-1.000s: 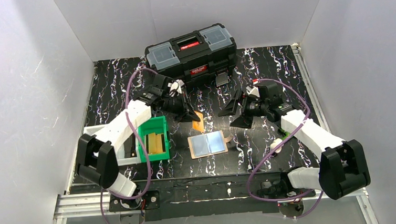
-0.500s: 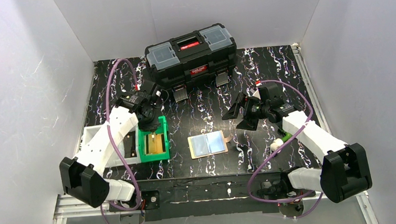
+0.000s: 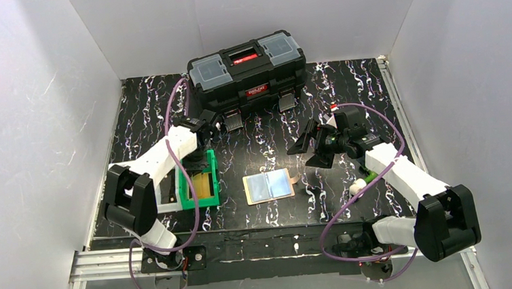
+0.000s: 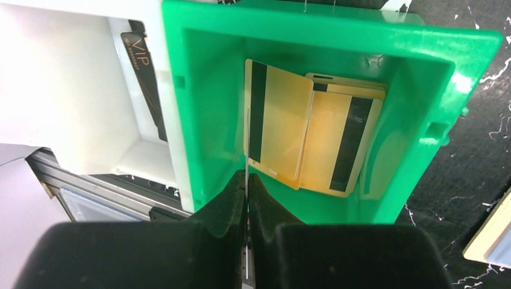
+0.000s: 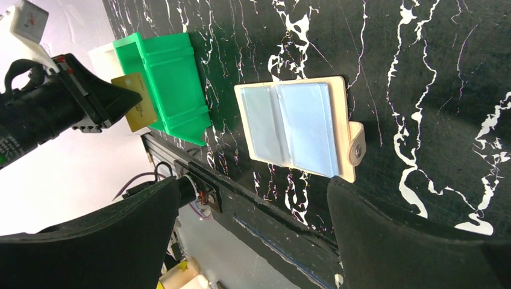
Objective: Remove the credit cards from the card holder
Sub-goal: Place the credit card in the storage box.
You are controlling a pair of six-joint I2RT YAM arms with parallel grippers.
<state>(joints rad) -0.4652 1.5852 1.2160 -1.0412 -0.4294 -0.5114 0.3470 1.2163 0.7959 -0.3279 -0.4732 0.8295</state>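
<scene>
One thin orange-tan credit card (image 5: 136, 101) is pinched tight in the left jaws (image 4: 247, 177), right over the green plastic bin (image 4: 205, 120) — best to lower it well inside the walls, then let go. The right jaws (image 3: 309, 151) gape wide and hold nothing. They hang near the open tan leather-like card holder (image 3: 268, 185), which lies flat on the black marbled table (image 3: 345, 97) — only empty, bluish clear sleeves show inside it.

Left gripper (image 4: 247, 176) clamped on a credit card (image 5: 140, 105), wrist pitched downward. Right gripper (image 5: 256, 188) spread wide, empty, arm extended forward.
</scene>
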